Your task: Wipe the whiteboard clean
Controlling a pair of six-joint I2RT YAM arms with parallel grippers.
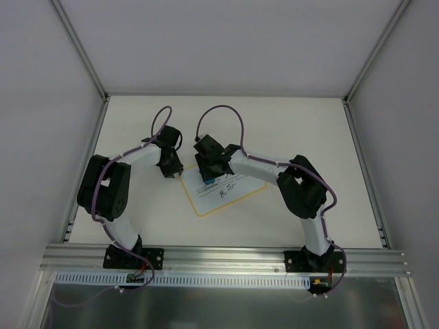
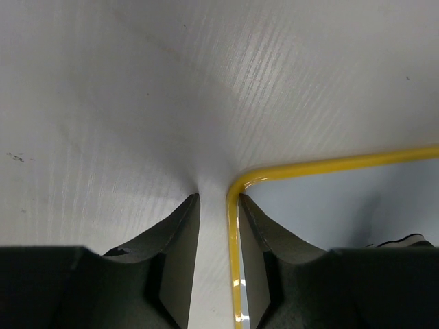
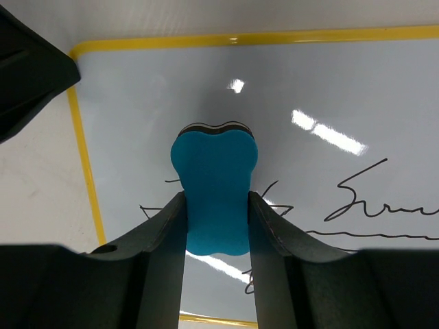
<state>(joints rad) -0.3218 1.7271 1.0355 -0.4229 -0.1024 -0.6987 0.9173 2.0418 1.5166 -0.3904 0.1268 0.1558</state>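
Observation:
The whiteboard (image 1: pixel 236 197) lies flat on the table at a slant, white with a yellow rim and black scribbles (image 3: pixel 370 199) on it. My right gripper (image 1: pixel 209 175) is shut on a blue eraser (image 3: pixel 214 185) and presses it on the board's left part (image 3: pixel 329 89), over the scribbles. My left gripper (image 1: pixel 171 170) is down at the board's upper left corner. In the left wrist view its jaws (image 2: pixel 214 200) stand a narrow gap apart, astride the yellow rim (image 2: pixel 234 260), one finger over the table and one over the board (image 2: pixel 343 199).
The white table (image 1: pixel 288 130) is fenced by aluminium rails (image 1: pixel 363 171) left and right and a rail along the near edge. Grey walls stand behind and at both sides. Purple cables loop above both wrists.

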